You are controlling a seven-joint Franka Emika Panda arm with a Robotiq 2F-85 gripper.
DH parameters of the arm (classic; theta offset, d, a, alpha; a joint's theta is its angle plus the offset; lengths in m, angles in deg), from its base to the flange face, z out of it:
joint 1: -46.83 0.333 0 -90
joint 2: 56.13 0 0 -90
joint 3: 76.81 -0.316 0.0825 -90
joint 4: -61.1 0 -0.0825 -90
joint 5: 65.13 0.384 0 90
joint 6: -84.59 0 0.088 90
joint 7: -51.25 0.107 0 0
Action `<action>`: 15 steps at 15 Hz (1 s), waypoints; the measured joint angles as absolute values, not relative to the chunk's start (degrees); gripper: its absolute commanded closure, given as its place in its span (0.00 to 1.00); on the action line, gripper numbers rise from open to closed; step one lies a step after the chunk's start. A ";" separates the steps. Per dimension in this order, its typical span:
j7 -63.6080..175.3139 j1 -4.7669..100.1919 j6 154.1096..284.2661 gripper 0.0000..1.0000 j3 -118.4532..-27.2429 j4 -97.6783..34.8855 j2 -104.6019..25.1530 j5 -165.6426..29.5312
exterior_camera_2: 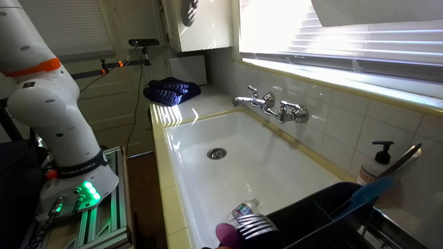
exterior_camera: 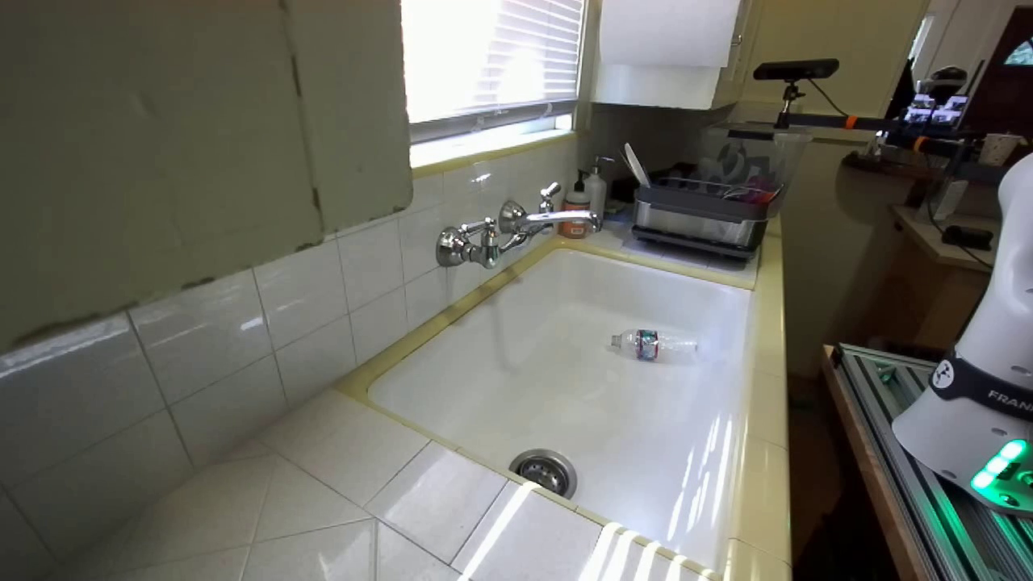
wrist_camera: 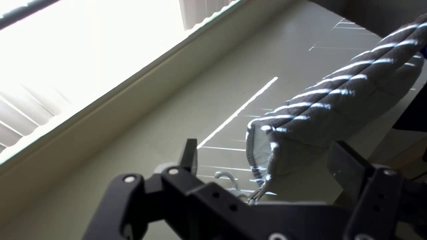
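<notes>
My gripper [wrist_camera: 267, 150] is spread wide, its dark fingers [wrist_camera: 348, 166] well apart and, as far as I can see, grasping nothing. Past them, showing in the gap between them in my wrist view, is a grey quilted oven mitt [wrist_camera: 320, 126] with a pale-lined cuff. Its cuff end meets a light-coloured hook [wrist_camera: 230, 175] on the wall [wrist_camera: 200, 110]; my own gripper hides part of that spot, so I cannot tell just how it is fastened. Nor can I tell how far beyond my fingertips it sits. Sunlight falls in stripes across mitt and wall, and a glaring window [wrist_camera: 100, 50] fills the upper left of the wrist view.

My white arm [exterior_camera_2: 59, 121] rises, status lights [exterior_camera_2: 91, 192] glowing green, beside a white sink [exterior_camera: 484, 403]. In the sink a clear plastic bottle [exterior_camera: 648, 344] with a printed label lies on its side, well apart from the drain [exterior_camera: 545, 472]. A chrome faucet [exterior_camera: 557, 219] juts from the tiled backsplash [exterior_camera: 307, 339]. A dish rack [exterior_camera: 702, 210] stands past the sink's end nearer the bottle; a dark blue cloth [exterior_camera_2: 171, 90] lies on the counter [exterior_camera_2: 200, 98] past the drain end.
</notes>
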State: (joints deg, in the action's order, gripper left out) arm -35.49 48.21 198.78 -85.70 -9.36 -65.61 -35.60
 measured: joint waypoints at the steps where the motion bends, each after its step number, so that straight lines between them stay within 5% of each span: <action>1: -35.13 47.81 197.27 0.00 -85.25 -9.24 -66.02 -35.94; 15: -27.22 43.10 175.53 0.00 -78.39 -7.98 -69.18 -37.43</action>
State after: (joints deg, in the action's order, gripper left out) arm -27.22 43.10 175.53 -78.39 -7.98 -69.18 -37.43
